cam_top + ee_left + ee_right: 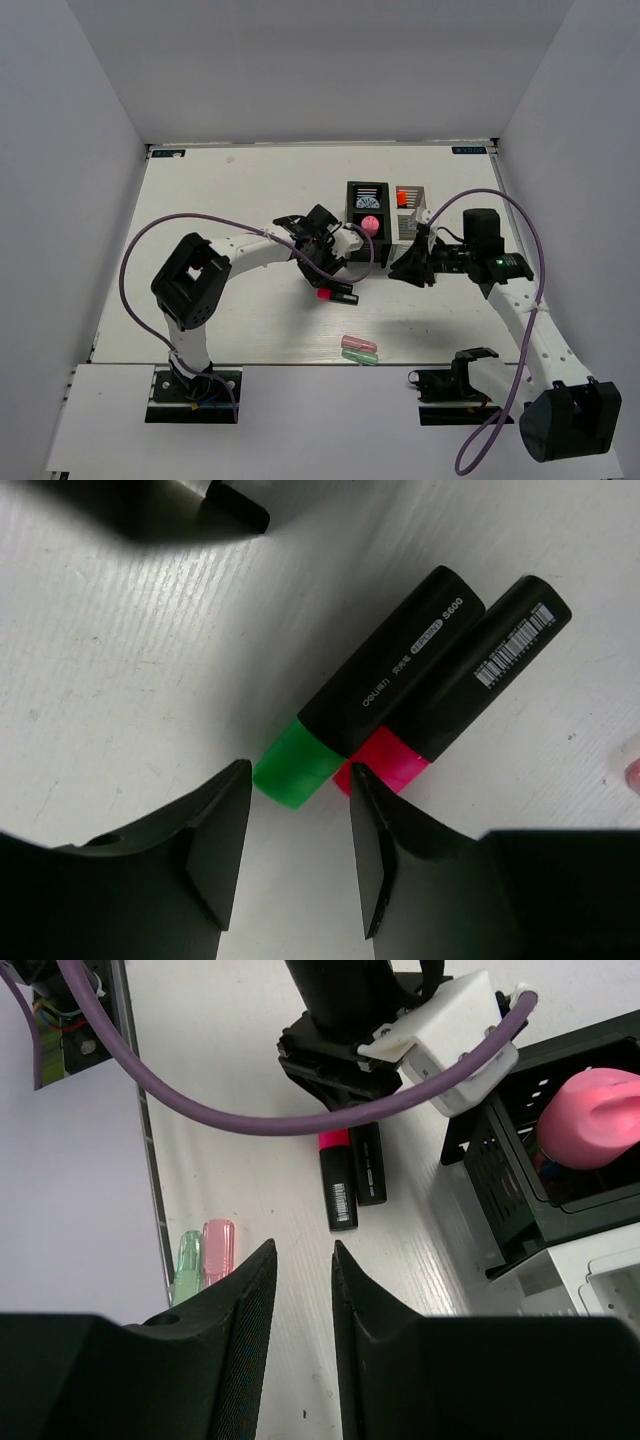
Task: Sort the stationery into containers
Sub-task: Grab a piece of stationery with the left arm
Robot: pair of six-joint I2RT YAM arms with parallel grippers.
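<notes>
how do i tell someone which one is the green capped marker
Find the black mesh bin; just nearer the arms, the left gripper hovers over two black markers lying side by side. The green-capped marker is the one with white lettering on its barrel; its pink-capped neighbour carries a barcode instead.

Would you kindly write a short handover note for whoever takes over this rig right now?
Left gripper: open, empty, at the cap ends of the green-capped black marker and the pink-capped black marker, which lie side by side on the table.
Right gripper: jaws narrowly parted, empty, beside the bins.
Done: a pink rounded piece sits in the black mesh bin; an orange item shows in the white mesh bin.
Left: both markers, plus the pink translucent piece and the pale green piece near the front edge.
</notes>
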